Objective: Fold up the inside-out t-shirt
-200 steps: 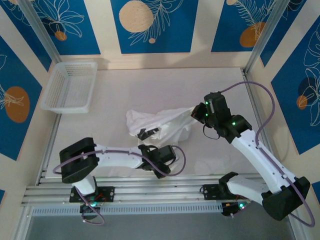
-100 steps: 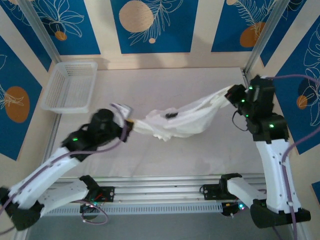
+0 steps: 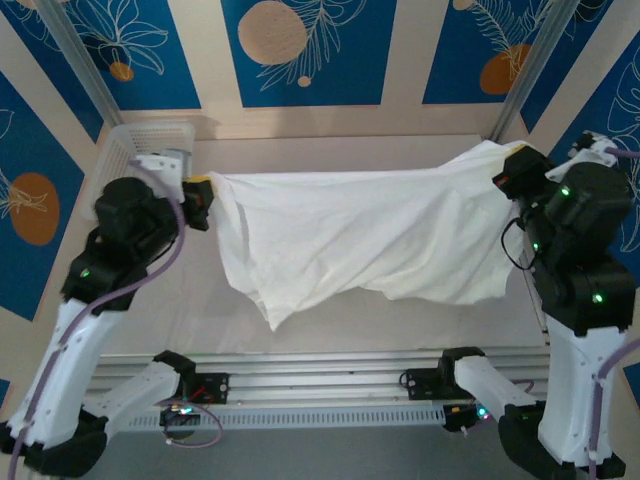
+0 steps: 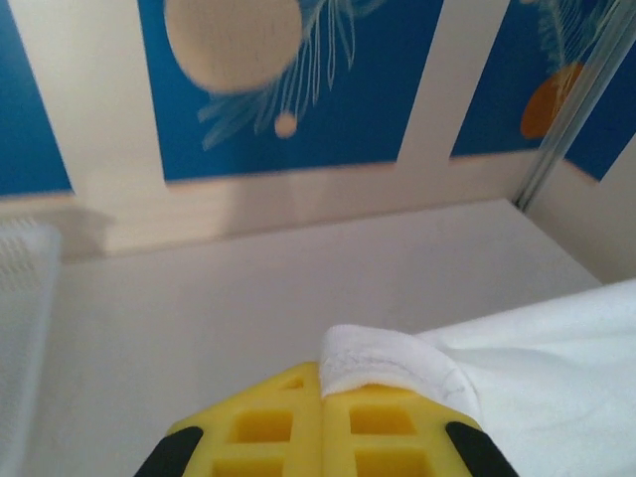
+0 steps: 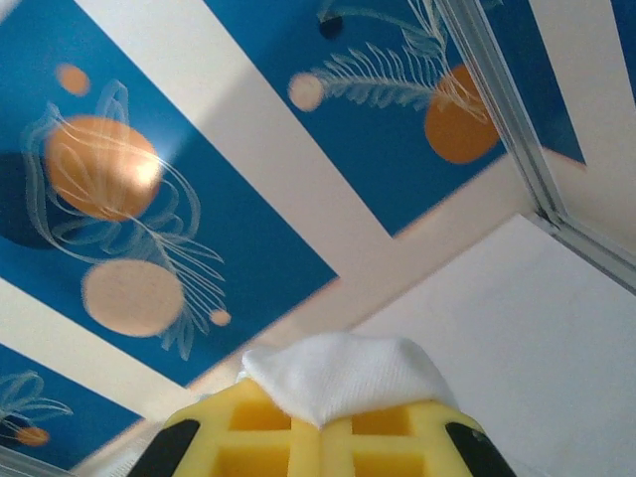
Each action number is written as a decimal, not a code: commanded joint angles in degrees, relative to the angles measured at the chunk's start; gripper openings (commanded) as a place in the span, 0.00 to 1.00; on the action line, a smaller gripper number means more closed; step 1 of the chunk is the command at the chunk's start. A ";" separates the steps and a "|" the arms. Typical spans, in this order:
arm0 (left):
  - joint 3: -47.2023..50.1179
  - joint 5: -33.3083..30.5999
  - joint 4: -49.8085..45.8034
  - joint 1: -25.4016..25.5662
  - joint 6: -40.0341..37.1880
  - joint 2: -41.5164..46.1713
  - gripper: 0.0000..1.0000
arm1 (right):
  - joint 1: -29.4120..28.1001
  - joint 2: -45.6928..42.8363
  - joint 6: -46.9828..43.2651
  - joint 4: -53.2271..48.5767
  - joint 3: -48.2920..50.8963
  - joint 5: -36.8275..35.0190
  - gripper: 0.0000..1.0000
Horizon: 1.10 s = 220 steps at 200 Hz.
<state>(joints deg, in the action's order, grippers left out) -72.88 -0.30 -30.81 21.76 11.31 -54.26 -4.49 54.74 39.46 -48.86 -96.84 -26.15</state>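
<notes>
T-shirt [image 3: 370,235] held aloft, spread wide between both arms above table [image 3: 330,330]; long axis left-right across workspace. Left gripper [image 3: 197,195] clamped on top-left corner; yellow pads [image 4: 268,427] seen pressed together, fabric nub pinched between. Right gripper [image 3: 512,172] clamped likewise on top-right corner. Cloth hangs inward and below both grippers, lowest point sagging near-left. Hem contact with table cannot be told. Left arm nearer the table; level, simultaneous lowering judged needed, kept off basket [image 3: 140,150].

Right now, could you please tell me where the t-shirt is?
In the top view, the t-shirt is stretched across the table between the left gripper and the right gripper, each clamping a far corner.
</notes>
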 commanded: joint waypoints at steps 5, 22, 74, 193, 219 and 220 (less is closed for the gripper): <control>10.44 8.80 8.99 -2.67 8.53 -6.48 0.00 | 0.27 3.87 0.20 -0.33 12.67 1.36 0.00; 16.77 10.46 15.72 -2.67 11.01 -11.13 0.00 | 0.24 3.93 2.49 3.10 23.66 6.24 0.00; 24.89 4.43 19.25 -2.76 11.69 -23.72 0.23 | -0.64 1.47 8.28 9.15 40.93 16.20 0.00; -1.42 -22.80 -7.01 15.26 4.85 -48.17 0.55 | -17.13 -1.09 8.92 6.62 35.98 9.56 0.00; -6.73 -32.80 -7.99 16.01 -0.48 -56.46 0.59 | -17.13 -1.35 8.44 5.87 35.40 9.07 0.00; -6.87 -33.04 -7.97 16.02 -0.62 -56.74 0.59 | -17.13 -1.38 8.42 5.84 35.40 9.03 0.00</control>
<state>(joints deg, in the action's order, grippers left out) -75.20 -20.88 -34.57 37.71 16.75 -105.95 -21.32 53.82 48.01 -42.50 -59.59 -14.87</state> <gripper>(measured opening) 0.586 0.046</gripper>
